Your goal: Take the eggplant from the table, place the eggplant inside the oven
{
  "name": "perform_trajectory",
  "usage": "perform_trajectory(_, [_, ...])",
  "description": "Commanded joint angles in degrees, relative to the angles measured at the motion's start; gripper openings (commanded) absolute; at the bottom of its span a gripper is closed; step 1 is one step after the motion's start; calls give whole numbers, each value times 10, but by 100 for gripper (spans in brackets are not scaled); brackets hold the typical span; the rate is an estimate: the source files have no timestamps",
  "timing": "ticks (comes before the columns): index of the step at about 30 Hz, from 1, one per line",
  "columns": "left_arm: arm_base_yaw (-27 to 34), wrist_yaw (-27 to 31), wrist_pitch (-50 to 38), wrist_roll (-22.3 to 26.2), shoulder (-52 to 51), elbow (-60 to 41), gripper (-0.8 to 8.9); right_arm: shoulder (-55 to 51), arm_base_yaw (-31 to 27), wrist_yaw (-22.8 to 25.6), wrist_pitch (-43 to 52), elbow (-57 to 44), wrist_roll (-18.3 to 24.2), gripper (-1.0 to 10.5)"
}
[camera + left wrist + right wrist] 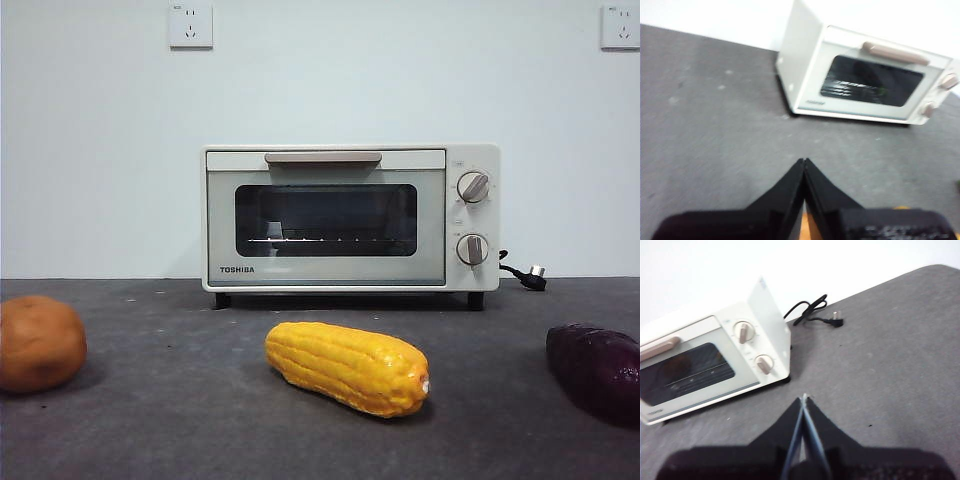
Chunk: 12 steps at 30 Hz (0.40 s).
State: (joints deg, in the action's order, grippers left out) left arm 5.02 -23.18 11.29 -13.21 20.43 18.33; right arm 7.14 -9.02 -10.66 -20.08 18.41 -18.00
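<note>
The dark purple eggplant lies on the grey table at the front view's right edge, partly cut off. The cream-white oven stands at the back with its glass door closed, also seen as the oven and the oven in the wrist views. My left gripper is shut with nothing in it, above bare table in front of the oven. My right gripper is likewise shut and empty, hovering near the oven's knob side. Neither arm shows in the front view, and only the left wrist view shows a bit of the eggplant.
A yellow corn cob lies in the middle front. A round brown potato sits at the left edge. The oven's black cord and plug trail on the table beside the knob side. A white wall stands behind.
</note>
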Motion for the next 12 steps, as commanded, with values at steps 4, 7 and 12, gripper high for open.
perform_trajectory(4, [-22, -38, -1, -1, 67, 68, -6, 82, 5, -20, -46, 93, 21, -8])
perform_trajectory(7, [-35, -64, 0, -1, 105, 104, -6, 130, 11, -18, -66, 148, 37, -8])
perform_trajectory(12, [-58, -88, 26, 2, 162, 162, -6, 208, 11, -27, -104, 239, 53, -8])
